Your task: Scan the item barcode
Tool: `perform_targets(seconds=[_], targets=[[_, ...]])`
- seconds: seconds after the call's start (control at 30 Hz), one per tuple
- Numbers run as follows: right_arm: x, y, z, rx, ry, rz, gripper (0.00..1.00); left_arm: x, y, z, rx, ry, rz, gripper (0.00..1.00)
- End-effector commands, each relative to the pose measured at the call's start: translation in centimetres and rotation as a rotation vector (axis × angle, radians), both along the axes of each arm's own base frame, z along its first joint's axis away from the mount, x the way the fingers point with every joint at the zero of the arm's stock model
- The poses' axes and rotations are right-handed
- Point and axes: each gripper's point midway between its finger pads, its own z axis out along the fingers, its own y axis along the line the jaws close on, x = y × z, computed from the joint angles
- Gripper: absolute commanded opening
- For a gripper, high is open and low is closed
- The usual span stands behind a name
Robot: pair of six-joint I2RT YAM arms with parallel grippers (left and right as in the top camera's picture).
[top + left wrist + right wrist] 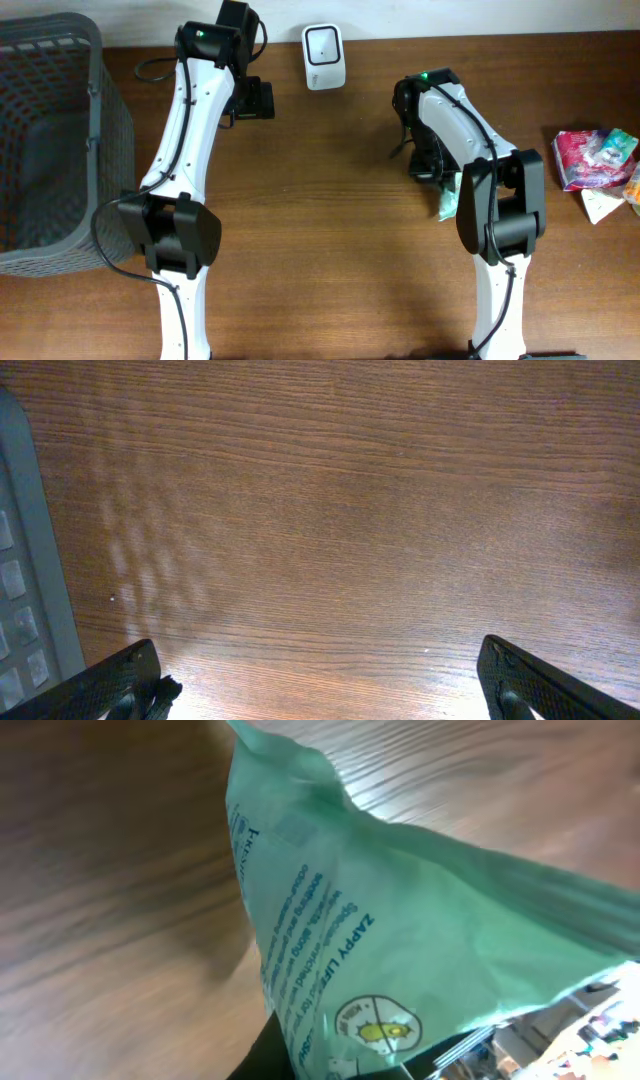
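Observation:
The item is a green plastic packet with printed text and a round yellow emblem; it fills the right wrist view. My right gripper is shut on its lower end, with a dark finger showing beside it. From overhead only a green corner of the packet pokes out under the right gripper, just above the table. No barcode shows on it. A white scanner stands at the back centre. My left gripper sits to the scanner's left, and its fingers are wide open over bare wood.
A grey mesh basket takes up the far left, and its wall edges the left wrist view. Several colourful packets and a white one lie at the right edge of the brown table.

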Motion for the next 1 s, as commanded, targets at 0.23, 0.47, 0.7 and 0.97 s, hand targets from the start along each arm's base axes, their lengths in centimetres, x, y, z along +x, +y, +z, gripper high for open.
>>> perform_targets(seconds=[0.23, 0.47, 0.7, 0.97], targets=[[2.0, -1.5, -3.1, -0.172, -0.055, -0.009, 0.19, 0.2, -0.1, 0.0, 0.005, -0.006, 0.008, 0.99], [2.9, 4.6, -2.7, -0.001, -0.073, 0.071, 0.69, 0.2, -0.1, 0.0, 0.005, -0.006, 0.007, 0.99], [5.1, 10.5, 2.1, 0.308, -0.119, 0.178, 0.93, 0.2, -0.1, 0.0, 0.005, -0.006, 0.007, 0.99], [5.2, 1.9, 2.5, 0.289, -0.055, 0.083, 0.97, 0.2, -0.1, 0.0, 0.005, -0.006, 0.008, 0.99]])
